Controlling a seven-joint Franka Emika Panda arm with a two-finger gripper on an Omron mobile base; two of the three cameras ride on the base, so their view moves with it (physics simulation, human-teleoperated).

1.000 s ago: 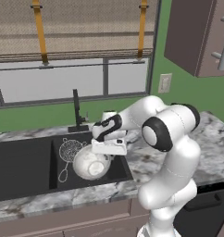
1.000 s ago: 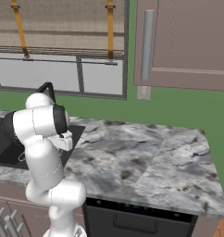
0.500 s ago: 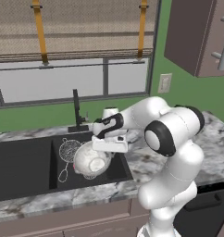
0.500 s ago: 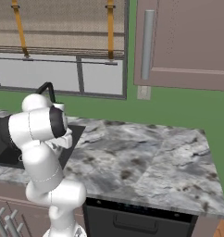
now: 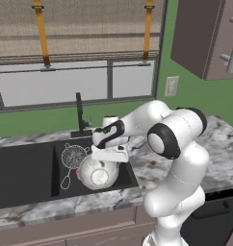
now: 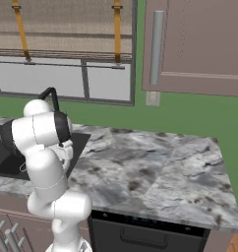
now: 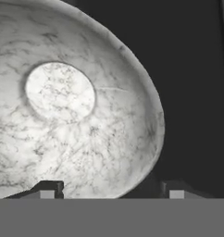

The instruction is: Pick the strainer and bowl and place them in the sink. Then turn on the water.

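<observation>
Speckled silvery bowl [image 5: 97,174] lies tilted in the black sink [image 5: 27,187].

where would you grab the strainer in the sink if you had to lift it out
Probably by the rim of the strainer, coming down from above. It lies in the sink beside the bowl, which crowds its right side. Its thin wire handle trails toward the front and looks too slim for a sure pinch.

Bowl [image 5: 98,174] and strainer [image 5: 73,156] crowding the sink's [image 5: 22,197] right basin; left basin open.
</observation>
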